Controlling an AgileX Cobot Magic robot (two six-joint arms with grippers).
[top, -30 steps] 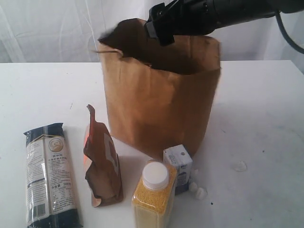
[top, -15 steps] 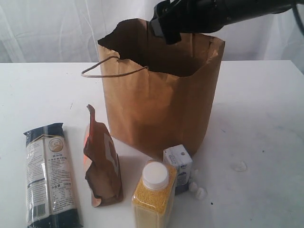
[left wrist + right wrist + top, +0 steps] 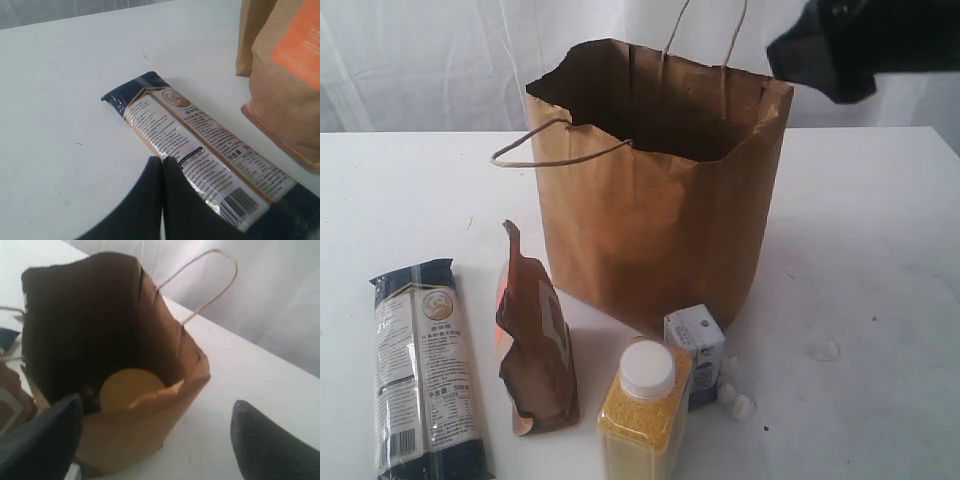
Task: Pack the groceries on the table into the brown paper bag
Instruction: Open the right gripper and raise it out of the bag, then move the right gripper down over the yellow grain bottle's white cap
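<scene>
Now the counter (image 3: 880, 250) looks as it did a second ago; nothing on it has shifted. The brown paper bag (image 3: 650, 230) stands upright mid-counter, mouth open. Its near cord handle has flopped forward over the front wall, and its far handles show upright where the arm hid them before.

The right claw (image 3: 152, 407) was over the bag mouth a second ago. It has since pulled back up and off to the right of the rim, with its jaws spread and nothing between them. We read this as a drop just completed. The left claw (image 3: 162, 172) is pressed together and pinches nothing. Its tips hang over the long dark-blue noodle packet (image 3: 425, 365), and do not touch it.

Still lying or standing outside, in front of the bag:
- the noodle packet
- the brown-orange pouch (image 3: 535, 345)
- the yellow grain bottle (image 3: 642, 415)
- the small white-blue carton (image 3: 698, 350)

The gold-lidded jar (image 3: 130, 387) sits on the bag floor, lid up. A dark shape beside it is too dim to name. In our judgement at least four items remain to pack.
</scene>
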